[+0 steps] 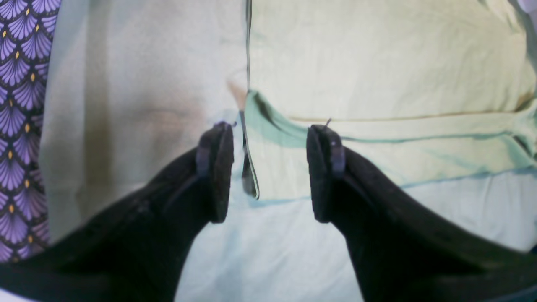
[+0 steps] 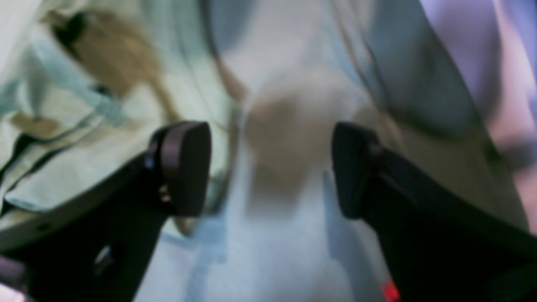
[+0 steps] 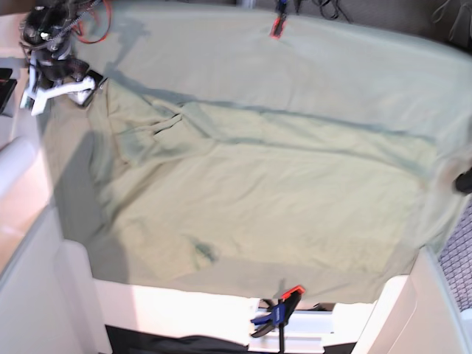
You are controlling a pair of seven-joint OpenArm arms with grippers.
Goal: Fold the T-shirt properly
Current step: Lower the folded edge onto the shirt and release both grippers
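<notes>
T-shirt (image 3: 243, 199) is lying spread across the middle of the sage-green sheet (image 3: 354, 66) that is covering the tabletop, its body broad and mostly flat, with rumpled folds gathering toward the upper left of the base view. Both pincers are standing spread and holding nothing. The left pincer (image 1: 270, 172) is hovering over a hemmed edge of the pale cloth, one pad on either side of it; the right pincer (image 2: 270, 167) is hanging over blurred cloth, and which part of the garment lies below cannot be told. In the base view the right arm (image 3: 51, 66) is sitting at the far left corner and the left arm is barely showing at the right border.

Judged from this layout, the step in hand is a fresh grasp for a fold. It should go best if each pincer is taking only the shirt's layer, not the sheet beneath, and if both are lifting together so the fold line stays straight.

Orange clamps (image 3: 279, 27) are pinning the sheet at the far and near edges. A purple patterned cloth (image 1: 21, 126) is showing beyond the sheet's border. Open room is lying mainly over the far part of the sheet.
</notes>
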